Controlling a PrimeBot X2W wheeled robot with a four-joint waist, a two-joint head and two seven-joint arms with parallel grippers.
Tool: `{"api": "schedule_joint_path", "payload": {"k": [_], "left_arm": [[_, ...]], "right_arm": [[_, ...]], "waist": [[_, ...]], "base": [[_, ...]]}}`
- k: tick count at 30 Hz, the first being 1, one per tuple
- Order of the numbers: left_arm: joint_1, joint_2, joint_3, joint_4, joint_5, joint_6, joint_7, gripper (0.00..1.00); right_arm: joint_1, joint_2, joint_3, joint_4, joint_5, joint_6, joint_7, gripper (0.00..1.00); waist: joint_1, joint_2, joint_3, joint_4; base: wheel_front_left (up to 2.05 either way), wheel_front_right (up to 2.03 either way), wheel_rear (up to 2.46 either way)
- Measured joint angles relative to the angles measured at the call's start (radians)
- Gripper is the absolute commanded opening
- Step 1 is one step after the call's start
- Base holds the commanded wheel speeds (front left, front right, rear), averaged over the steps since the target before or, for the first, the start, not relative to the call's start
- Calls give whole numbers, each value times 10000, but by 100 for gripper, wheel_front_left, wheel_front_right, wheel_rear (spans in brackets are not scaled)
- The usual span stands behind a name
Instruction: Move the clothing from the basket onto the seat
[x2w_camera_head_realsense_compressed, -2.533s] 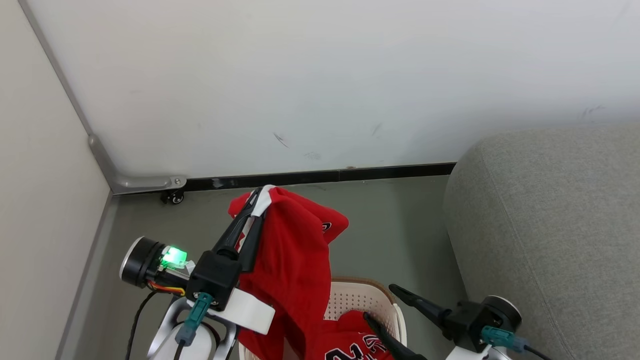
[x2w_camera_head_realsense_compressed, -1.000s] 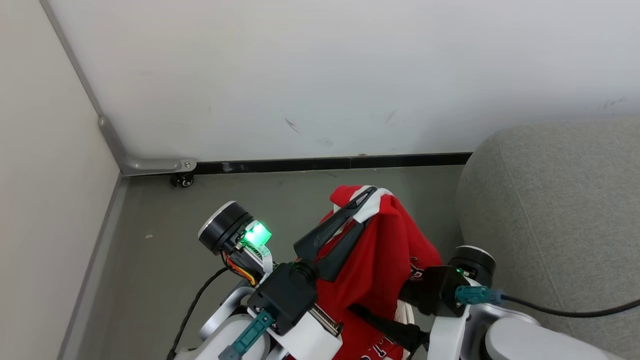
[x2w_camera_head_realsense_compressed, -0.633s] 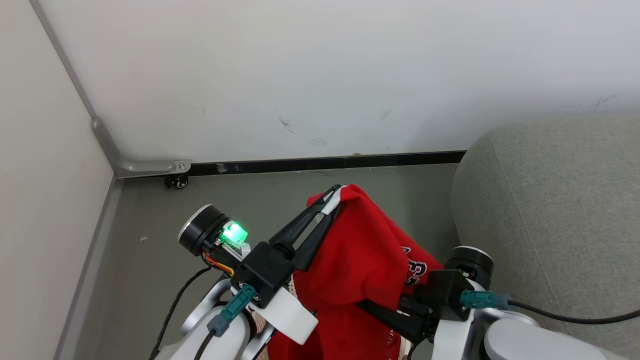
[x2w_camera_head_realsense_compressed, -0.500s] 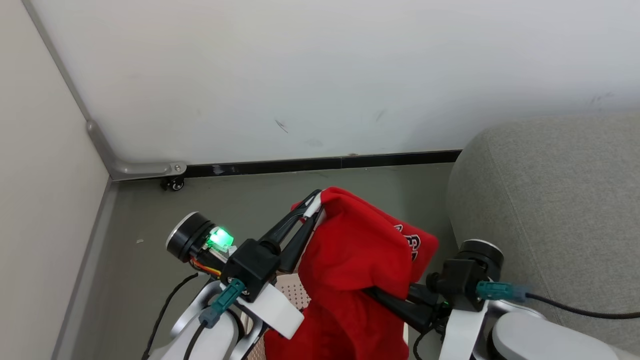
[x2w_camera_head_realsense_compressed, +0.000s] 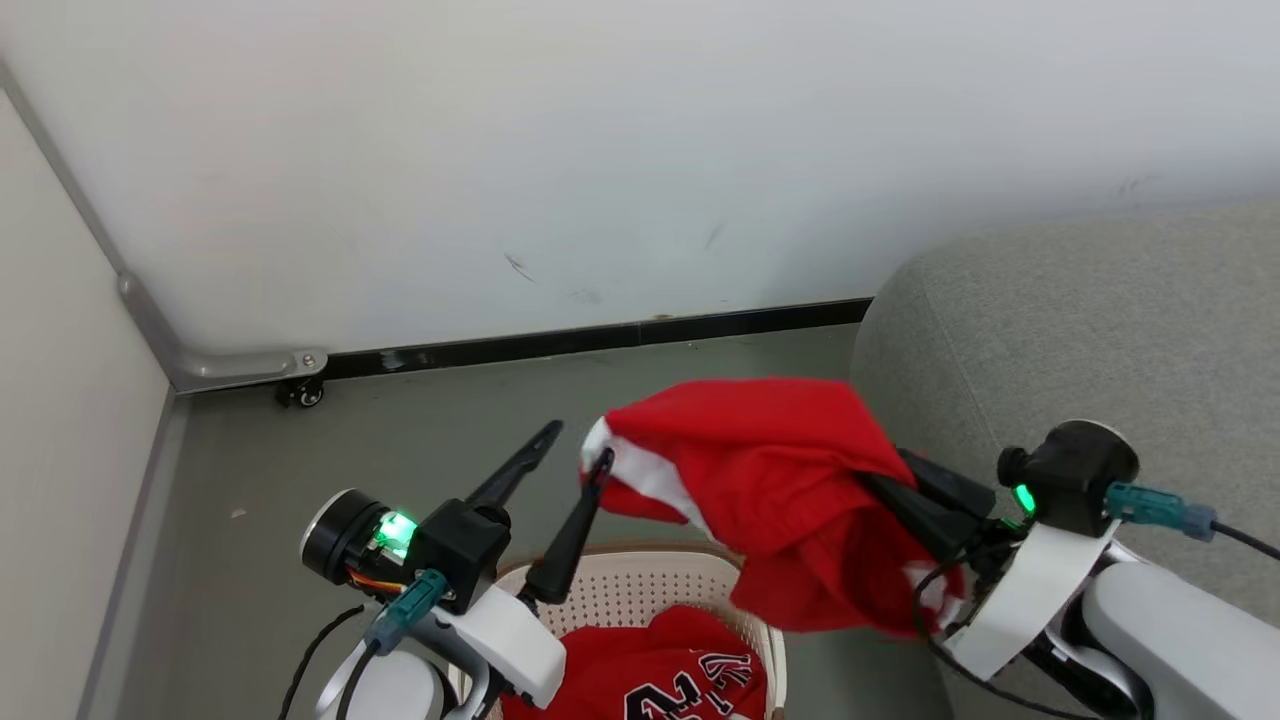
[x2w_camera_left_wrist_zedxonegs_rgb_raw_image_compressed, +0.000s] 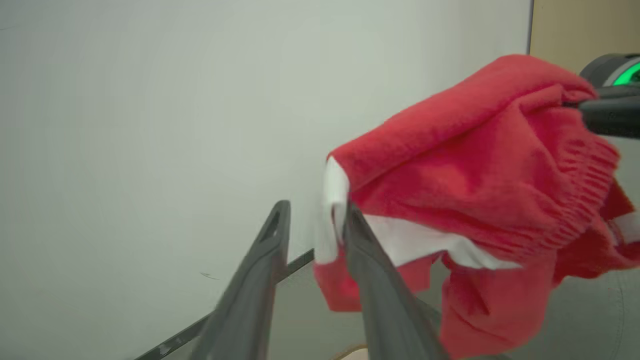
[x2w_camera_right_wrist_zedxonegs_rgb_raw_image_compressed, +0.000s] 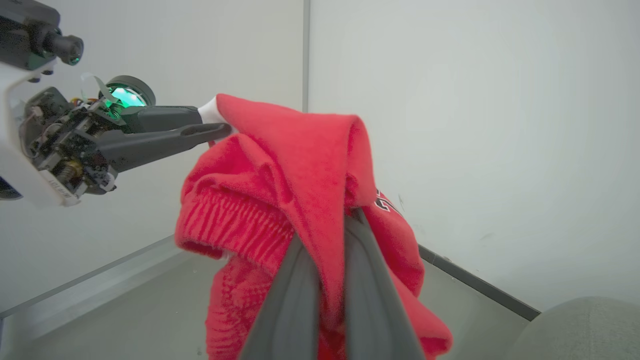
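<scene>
The jersey (x2w_camera_head_realsense_compressed: 660, 675) lies in the bottom of the basket (x2w_camera_head_realsense_compressed: 640, 585), nearest the robot. Above the basket's far rim the left gripper (x2w_camera_head_realsense_compressed: 578, 445) has its fingers apart, one tip touching the white stripe of the shorts (x2w_camera_head_realsense_compressed: 770, 470). The shorts hang in the air beside the seat (x2w_camera_head_realsense_compressed: 1080, 320), clamped in the right gripper (x2w_camera_head_realsense_compressed: 905, 490). This looks like the carry of the first garment. Next, the right arm should swing over the seat and let go.
</scene>
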Motion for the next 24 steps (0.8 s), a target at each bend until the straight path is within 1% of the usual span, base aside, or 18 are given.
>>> {"api": "schedule_joint_path", "payload": {"k": [5,9,12,15,22,24], "left_arm": [[14,2,100,10,-104,0,0,100],[150,12,408,-10,-359,23,-17,100],[183,8,704,-54,-525,234,-77,100],[186,-6,892,-86,-608,339,-151,100],[191,-100,1068,-92,-698,445,-234,100],[192,-178,1068,-96,-777,445,-280,100]], "right_arm": [[220,-171,-732,224,-2,0,-98,0],[351,-341,-1360,278,-4,0,-182,0],[610,-403,-1760,353,-12,-2,-201,0],[962,-443,-2217,420,-31,-2,-217,0],[1836,-451,-3248,420,-301,-2,-261,0],[2207,-414,-3674,339,-407,0,-265,0]], "waist": [[0,0,-27,-212],[0,0,-42,-374],[0,0,-52,-505],[0,0,-64,-652],[0,0,-94,-1086],[0,0,-105,-1307]], "base": [[0,0,0],[0,0,0],[0,0,0],[0,0,0],[0,0,0],[0,0,0]]}}
